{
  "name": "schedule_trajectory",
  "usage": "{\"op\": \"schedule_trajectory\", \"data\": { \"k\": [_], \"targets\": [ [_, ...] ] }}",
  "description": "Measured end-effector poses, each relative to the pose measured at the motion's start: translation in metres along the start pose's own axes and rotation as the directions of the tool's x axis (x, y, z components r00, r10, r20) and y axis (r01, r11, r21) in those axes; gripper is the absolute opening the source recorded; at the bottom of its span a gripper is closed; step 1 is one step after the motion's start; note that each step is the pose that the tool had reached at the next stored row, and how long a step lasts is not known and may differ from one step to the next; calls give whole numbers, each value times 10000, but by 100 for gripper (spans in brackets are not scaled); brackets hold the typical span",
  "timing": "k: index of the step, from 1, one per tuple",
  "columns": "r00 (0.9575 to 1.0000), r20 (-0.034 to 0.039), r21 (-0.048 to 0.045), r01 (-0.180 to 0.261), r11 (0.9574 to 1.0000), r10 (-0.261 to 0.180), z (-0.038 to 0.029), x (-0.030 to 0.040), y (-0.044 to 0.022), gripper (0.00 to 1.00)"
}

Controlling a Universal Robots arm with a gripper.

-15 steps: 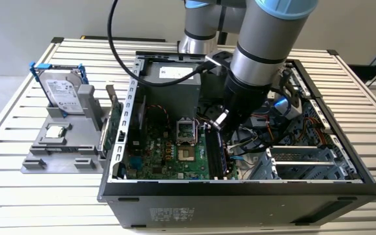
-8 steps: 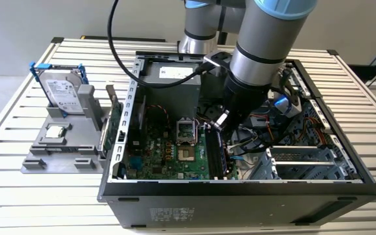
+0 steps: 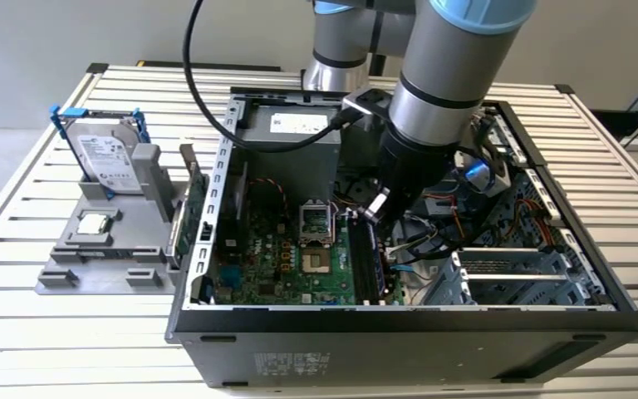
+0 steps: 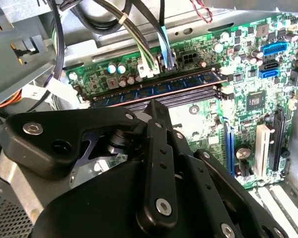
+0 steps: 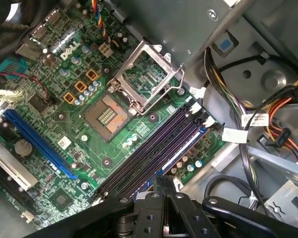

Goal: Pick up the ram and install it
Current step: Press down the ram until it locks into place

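The ram [image 4: 159, 88] is a long dark stick with blue chips, standing in the outermost memory slot near the motherboard's edge. In the first wrist view the ram [image 5: 178, 151] shows as a pale edge along the purple slots. In the exterior view my gripper [image 3: 377, 212] reaches down into the open computer case, over the far end of the memory slots [image 3: 369, 262]. In both wrist views the gripper [image 4: 156, 105] [image 5: 164, 179] is shut with nothing between its fingers, just above the ram. I cannot tell whether it touches the stick.
A grey holder [image 3: 97, 266] beside the case carries a blue-framed hard drive [image 3: 106, 154] and a square silver chip [image 3: 94, 223]. A green board strip [image 3: 189, 220] stands on edge against the case wall. An open processor socket [image 5: 107, 116] and cable bundles [image 3: 441, 241] flank the slots.
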State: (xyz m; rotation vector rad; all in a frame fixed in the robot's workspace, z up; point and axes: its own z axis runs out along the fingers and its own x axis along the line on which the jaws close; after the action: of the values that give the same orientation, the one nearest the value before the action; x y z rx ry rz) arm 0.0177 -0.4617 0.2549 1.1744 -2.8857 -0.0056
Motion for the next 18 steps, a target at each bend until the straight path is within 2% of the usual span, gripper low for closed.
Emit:
{"op": "schedule_trajectory", "data": {
  "k": [6,10,14,18],
  "targets": [
    [9990,11,-7,446,9990,-446,6,-3,9,0],
    [9958,21,-12,914,9958,-914,7,-9,16,0],
    [9895,21,-7,1448,9895,-1448,7,-11,18,0],
    [9800,22,5,1990,9800,-1990,8,-12,19,0]
  ]
}}
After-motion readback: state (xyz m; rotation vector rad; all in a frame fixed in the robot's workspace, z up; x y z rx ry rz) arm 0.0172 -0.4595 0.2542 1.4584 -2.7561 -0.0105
